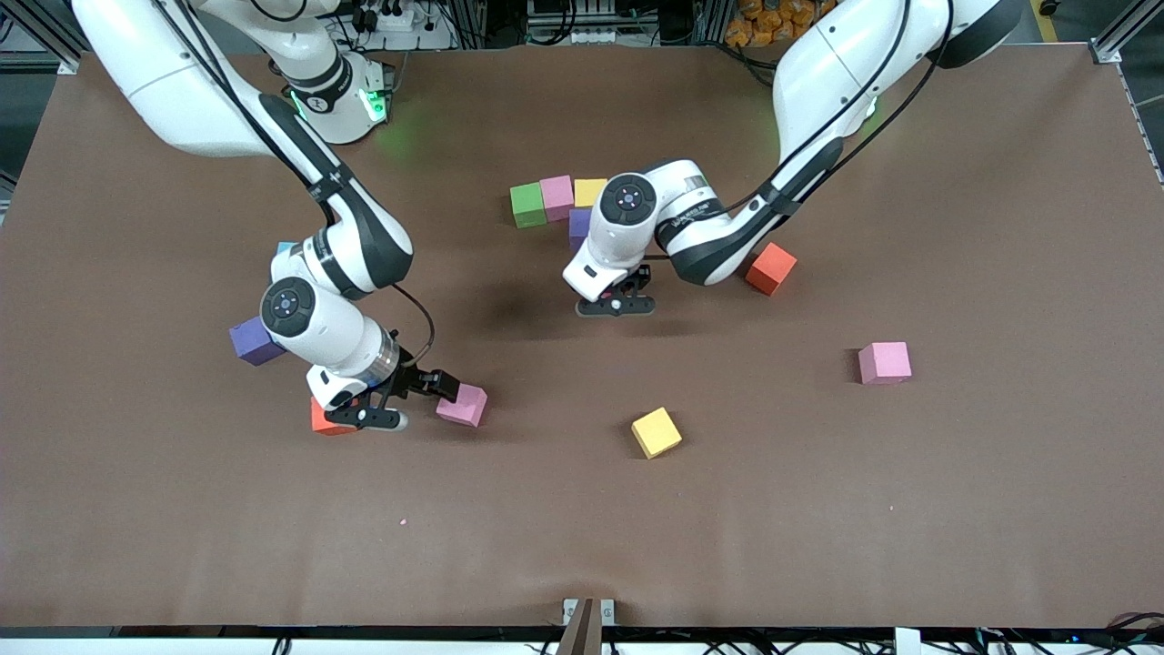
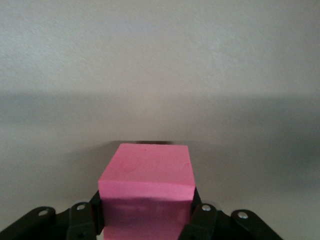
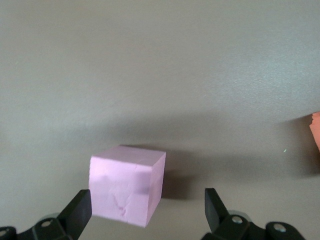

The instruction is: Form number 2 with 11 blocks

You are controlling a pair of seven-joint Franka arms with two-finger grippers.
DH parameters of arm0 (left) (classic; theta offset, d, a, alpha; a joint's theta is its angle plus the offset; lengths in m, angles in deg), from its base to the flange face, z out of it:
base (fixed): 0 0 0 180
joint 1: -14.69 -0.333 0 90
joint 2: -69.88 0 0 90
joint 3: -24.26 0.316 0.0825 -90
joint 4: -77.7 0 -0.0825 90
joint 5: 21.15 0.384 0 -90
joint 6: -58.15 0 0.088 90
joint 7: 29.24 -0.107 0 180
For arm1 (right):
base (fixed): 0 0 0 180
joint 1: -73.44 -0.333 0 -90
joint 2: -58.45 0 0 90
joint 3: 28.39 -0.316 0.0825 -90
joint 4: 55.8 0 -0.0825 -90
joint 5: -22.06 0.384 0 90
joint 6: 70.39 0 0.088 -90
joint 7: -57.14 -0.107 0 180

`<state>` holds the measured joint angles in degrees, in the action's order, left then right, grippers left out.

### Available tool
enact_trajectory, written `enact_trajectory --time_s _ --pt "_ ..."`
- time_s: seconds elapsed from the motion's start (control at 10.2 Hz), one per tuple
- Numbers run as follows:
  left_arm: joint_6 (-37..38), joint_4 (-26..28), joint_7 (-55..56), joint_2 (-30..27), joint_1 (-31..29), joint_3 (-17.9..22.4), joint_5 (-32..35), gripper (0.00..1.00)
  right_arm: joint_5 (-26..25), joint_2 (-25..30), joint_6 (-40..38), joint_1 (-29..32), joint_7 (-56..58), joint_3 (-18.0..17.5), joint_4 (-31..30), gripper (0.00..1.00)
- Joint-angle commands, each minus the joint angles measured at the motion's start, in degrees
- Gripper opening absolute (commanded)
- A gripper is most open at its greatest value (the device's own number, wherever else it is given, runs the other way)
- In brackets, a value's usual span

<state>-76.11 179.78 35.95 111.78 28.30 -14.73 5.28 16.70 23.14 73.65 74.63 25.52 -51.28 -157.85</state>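
Note:
A row of green (image 1: 528, 204), pink (image 1: 556, 196) and yellow (image 1: 589, 191) blocks lies mid-table, with a purple block (image 1: 579, 226) just nearer the camera under the yellow one. My left gripper (image 1: 617, 305) (image 2: 147, 217) hangs low, nearer the camera than that group, shut on a bright pink block (image 2: 145, 172) that the hand hides in the front view. My right gripper (image 1: 409, 400) (image 3: 146, 200) is open beside a pale pink block (image 1: 462, 405) (image 3: 127, 182), which sits between the fingers, nearer to one finger.
Loose blocks: red-orange (image 1: 770, 268) by the left arm, pink (image 1: 884, 362), yellow (image 1: 656, 432), orange (image 1: 324, 420) (image 3: 316, 131) under the right hand, purple (image 1: 254, 342). A light blue cube (image 1: 285, 247) peeks out from under the right arm.

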Motion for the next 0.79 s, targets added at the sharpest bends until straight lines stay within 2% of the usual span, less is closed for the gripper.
enact_trajectory --time_s 0.0,0.2,0.49,0.69 --pt "1.7 -0.9 -0.2 1.1 2.6 0.2 0.8 0.00 -0.6 -2.9 -0.1 -3.6 -6.1 2.8 4.5 1.00" --pt "3.2 -0.9 0.4 1.4 3.8 0.2 0.0 0.00 -1.1 -4.4 -0.6 -9.3 -10.0 7.7 7.3 1.00" --pt "4.2 -0.9 0.4 1.4 4.8 0.2 -1.2 0.00 -1.1 -5.2 -0.3 -11.2 -10.6 9.3 7.6 1.00" --pt "4.2 -0.9 0.5 1.5 5.5 0.2 -2.7 0.00 -1.1 -6.2 -0.2 -17.0 -10.6 14.8 8.1 1.00"
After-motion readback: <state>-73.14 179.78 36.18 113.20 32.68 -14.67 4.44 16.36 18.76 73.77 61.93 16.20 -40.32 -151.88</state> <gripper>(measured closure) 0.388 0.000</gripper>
